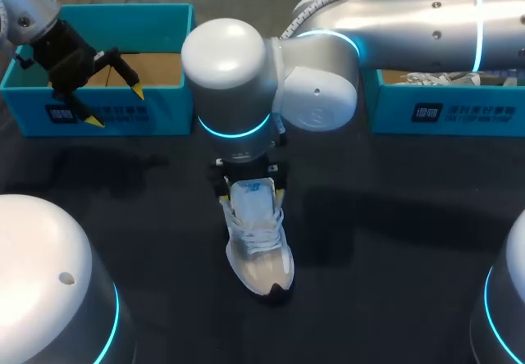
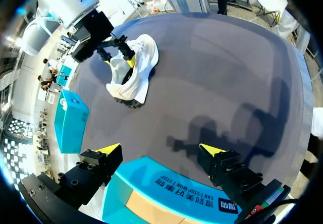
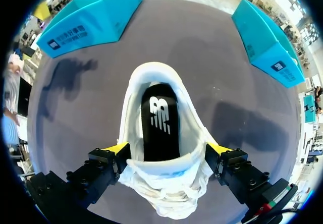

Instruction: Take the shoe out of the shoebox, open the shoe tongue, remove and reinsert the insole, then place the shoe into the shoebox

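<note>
A white shoe point(image 1: 258, 249) stands on the dark table at the centre, toe toward the front edge. My right gripper point(image 1: 250, 179) hangs over its heel end. In the right wrist view the right gripper point(image 3: 168, 148) is open, its yellow fingertips point(image 3: 118, 148) on either side of the shoe point(image 3: 166, 193) at the tongue. The black insole point(image 3: 159, 125) lies inside the shoe. My left gripper point(image 1: 116, 106) is open over the front wall of the left teal shoebox point(image 1: 107, 61). The left wrist view shows the left gripper point(image 2: 160, 151) empty above that shoebox point(image 2: 166, 193), with the shoe point(image 2: 136, 77) far ahead.
A second teal shoebox point(image 1: 443, 106) stands at the back right with another white shoe point(image 1: 431, 77) in it. It also appears in the left wrist view as a teal box point(image 2: 70, 123). Both boxes point(image 3: 91, 19) point(image 3: 267, 42) lie beyond the shoe's heel.
</note>
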Motion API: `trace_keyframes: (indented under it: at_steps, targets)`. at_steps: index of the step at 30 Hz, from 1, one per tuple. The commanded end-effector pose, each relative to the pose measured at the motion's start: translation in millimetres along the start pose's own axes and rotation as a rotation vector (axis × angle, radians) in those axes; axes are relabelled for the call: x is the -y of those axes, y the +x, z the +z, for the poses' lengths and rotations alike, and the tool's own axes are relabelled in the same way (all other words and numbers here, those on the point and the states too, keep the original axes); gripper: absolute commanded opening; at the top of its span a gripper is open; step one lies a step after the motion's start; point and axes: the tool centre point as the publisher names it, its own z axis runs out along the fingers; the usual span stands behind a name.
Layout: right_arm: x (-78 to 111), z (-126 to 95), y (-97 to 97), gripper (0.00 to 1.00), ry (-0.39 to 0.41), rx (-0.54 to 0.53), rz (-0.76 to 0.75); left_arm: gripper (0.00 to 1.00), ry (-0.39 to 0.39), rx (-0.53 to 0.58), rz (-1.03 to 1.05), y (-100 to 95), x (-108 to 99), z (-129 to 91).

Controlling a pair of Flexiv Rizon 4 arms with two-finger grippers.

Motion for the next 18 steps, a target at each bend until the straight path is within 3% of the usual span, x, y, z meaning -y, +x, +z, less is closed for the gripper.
trace_keyframes:
  at_steps: [1, 7, 18]
  targets:
    - [4.2, -6, -1.7, 0.98, -0.010, -0.005, 0.001, 1.00, -0.002, -0.002, 0.000, 0.1, 1, 0]
    - [7.2, -9, -0.3, 0.97, -0.013, -0.009, 0.002, 1.00, -0.002, -0.002, 0.000, 0.1, 1, 0]
    - [23.6, -33, -5.5, 0.93, -0.044, -0.005, 0.028, 1.00, -0.002, -0.002, 0.000, 0.1, 1, 0]
